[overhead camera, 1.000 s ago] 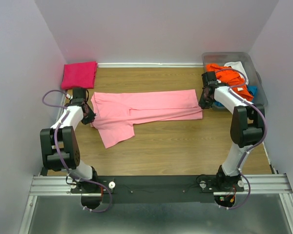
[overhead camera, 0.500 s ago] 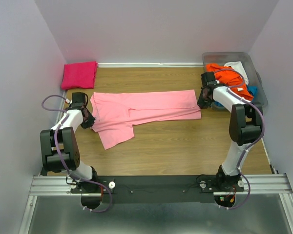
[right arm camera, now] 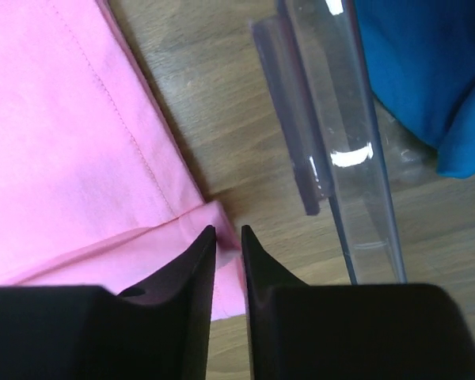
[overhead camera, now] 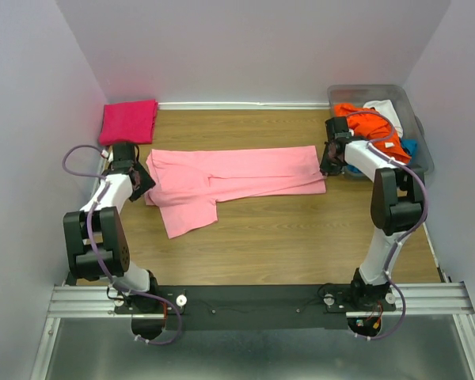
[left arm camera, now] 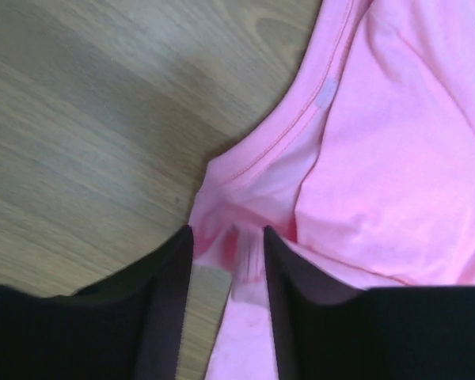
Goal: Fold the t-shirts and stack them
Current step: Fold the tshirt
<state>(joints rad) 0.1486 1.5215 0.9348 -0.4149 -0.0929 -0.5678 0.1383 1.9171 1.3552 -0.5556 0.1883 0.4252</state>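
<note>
A light pink t-shirt (overhead camera: 237, 170) lies flat across the middle of the table, folded lengthwise, with one sleeve flap hanging toward the front left. My left gripper (overhead camera: 142, 183) is at its collar end. In the left wrist view its jaws (left arm camera: 228, 237) stand apart with the pink collar cloth (left arm camera: 380, 158) lying loose between them. My right gripper (overhead camera: 330, 165) is at the hem corner. There its jaws (right arm camera: 228, 235) stand slightly apart over the shirt's corner (right arm camera: 63, 142). A folded magenta t-shirt (overhead camera: 129, 120) lies at the back left.
A clear plastic bin (overhead camera: 364, 89) stands at the back right, close beside my right gripper, with its wall (right arm camera: 332, 119) just right of the fingers. It holds an orange shirt (overhead camera: 368, 123), a white one (overhead camera: 384, 107) and a blue one (right arm camera: 427, 71). Walls enclose the table.
Both grippers have opened and let go of the pink shirt's ends. The left gripper has shifted a little back and left; the collar end now lies flatter.
</note>
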